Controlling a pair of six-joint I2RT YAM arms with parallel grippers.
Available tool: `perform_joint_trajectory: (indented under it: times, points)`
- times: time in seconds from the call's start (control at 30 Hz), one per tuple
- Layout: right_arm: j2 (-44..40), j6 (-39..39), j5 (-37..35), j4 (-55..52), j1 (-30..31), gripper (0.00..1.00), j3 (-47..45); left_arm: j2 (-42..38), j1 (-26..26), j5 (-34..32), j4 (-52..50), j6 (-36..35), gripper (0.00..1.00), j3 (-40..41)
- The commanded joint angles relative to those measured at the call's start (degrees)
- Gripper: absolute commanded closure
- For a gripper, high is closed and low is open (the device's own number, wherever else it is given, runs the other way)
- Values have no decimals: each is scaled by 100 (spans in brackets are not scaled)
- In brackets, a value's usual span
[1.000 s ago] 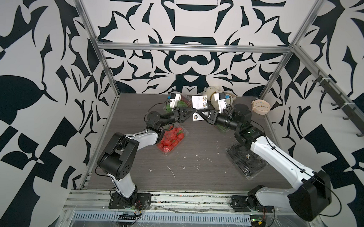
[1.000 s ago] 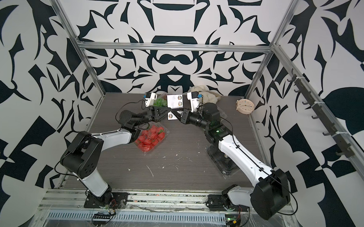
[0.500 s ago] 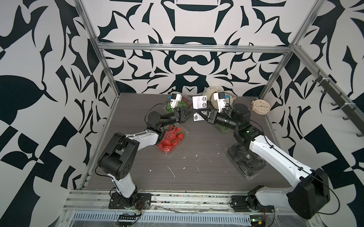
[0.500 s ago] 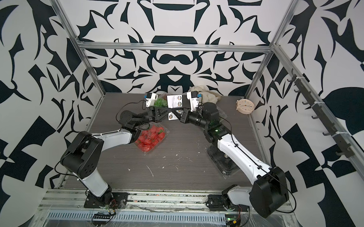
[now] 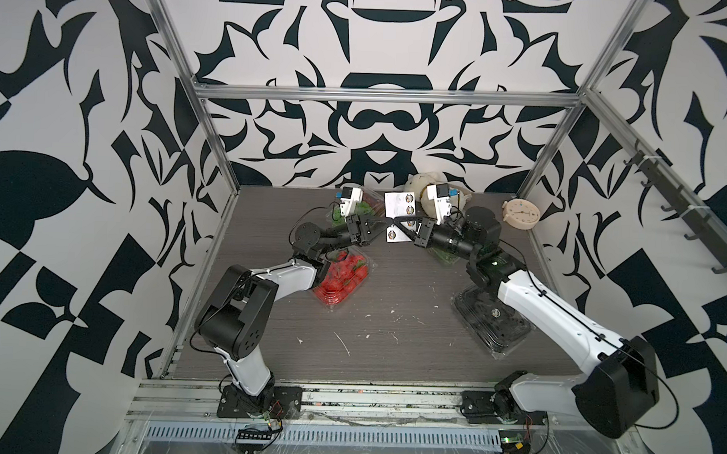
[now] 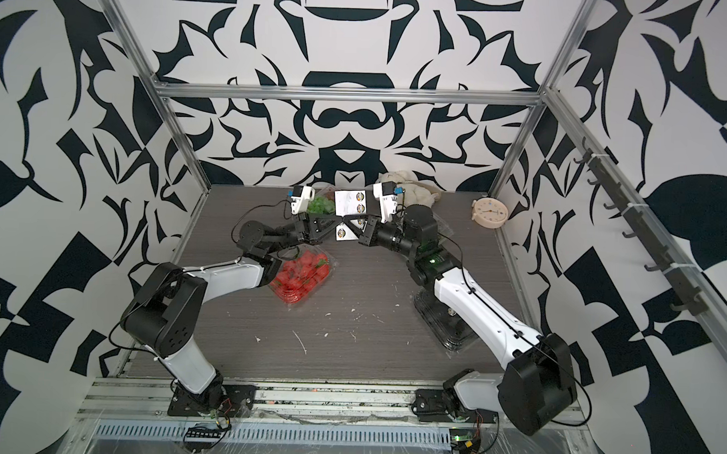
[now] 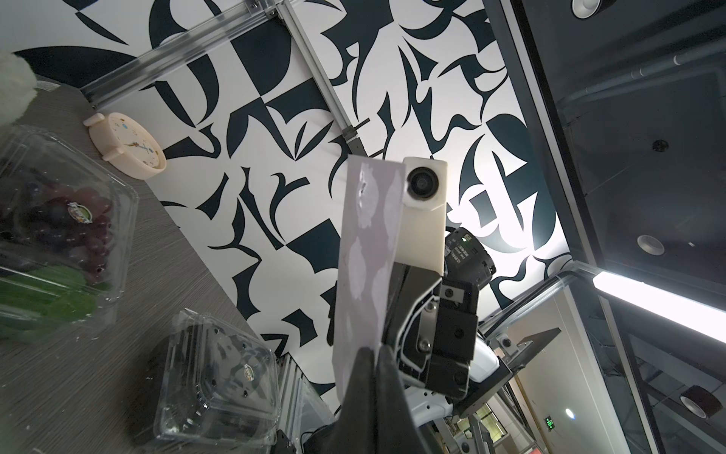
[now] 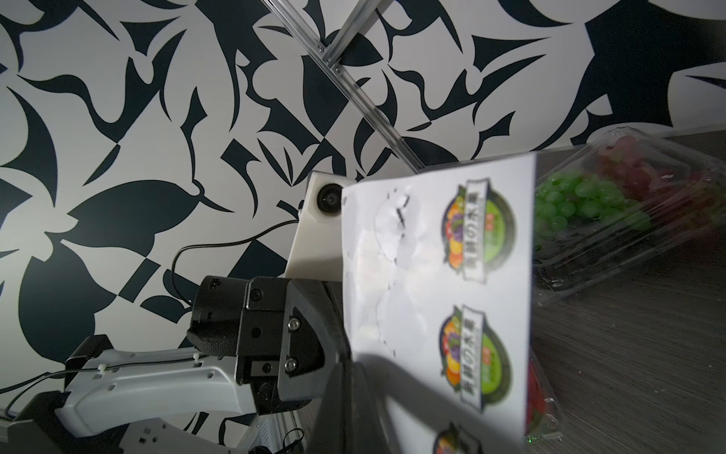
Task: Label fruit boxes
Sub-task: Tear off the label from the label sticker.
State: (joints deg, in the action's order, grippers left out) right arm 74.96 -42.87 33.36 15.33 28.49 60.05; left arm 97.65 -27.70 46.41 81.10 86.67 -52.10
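Looking near 1st, what's on the table (image 5: 391,345)?

Avocado box (image 5: 487,330). It's near, on the R side, lid shut, partly under the R arm.

& a bit farther?

Strawberry box (image 5: 343,279), L of the middle. It lies flat on the table, just beside the L arm.

Where are the claws?

Farther back, up off the table, tips meeting in the middle. L claw (image 5: 383,228) is pressed together on the side edge of the sticker sheet (image 5: 397,203). R claw (image 5: 399,227) is pinching that same sheet from the other side. The sheet stands up btw them, w/ round fruit labels on it.

Any grapes?

Yep, 2 boxes. R grape box (image 5: 446,256) sits on the table under the R claw's wrist. L grape box (image 6: 322,205) is far back, behind the L claw.

& by the far wall?

Soft toy (image 5: 419,184) in the middle, clock (image 5: 520,215) far R.
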Motion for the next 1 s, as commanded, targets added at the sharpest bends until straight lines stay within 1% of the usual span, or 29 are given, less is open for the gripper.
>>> perform_joint_trajectory:
  times: [0.0, 0.03, 0.23, 0.3, 0.37, 0.4, 0.5, 0.67, 0.97]
  points:
    - [-122, 49, 2, 386, 13, 100, 70, -202, -7, 71, 147, -80, 83, 30]
    - [-130, 58, 3, 383, 14, 100, 60, -204, 6, 67, 144, -72, 81, 24]
    - [-177, 94, 87, 400, 15, 100, -10, -180, 37, 40, 145, -41, 78, -11]
    - [-193, 88, -20, 372, 16, 100, -37, -184, 37, 48, 147, -36, 76, -11]
    - [-214, 108, -84, 356, 11, 100, -56, -183, 37, 58, 146, -54, 65, 23]
    - [-198, 111, -93, 352, 13, 100, -40, -189, 38, 56, 151, -54, 64, 48]
    - [-151, 93, -78, 361, 8, 100, -3, -211, 34, 71, 150, -63, 65, 94]
    - [-183, 116, -250, 363, 9, 100, -14, -279, 13, 128, 146, -147, 66, 248]
    - [-122, 112, -269, 295, 12, 100, 95, -328, -66, 193, 151, -239, 66, 390]
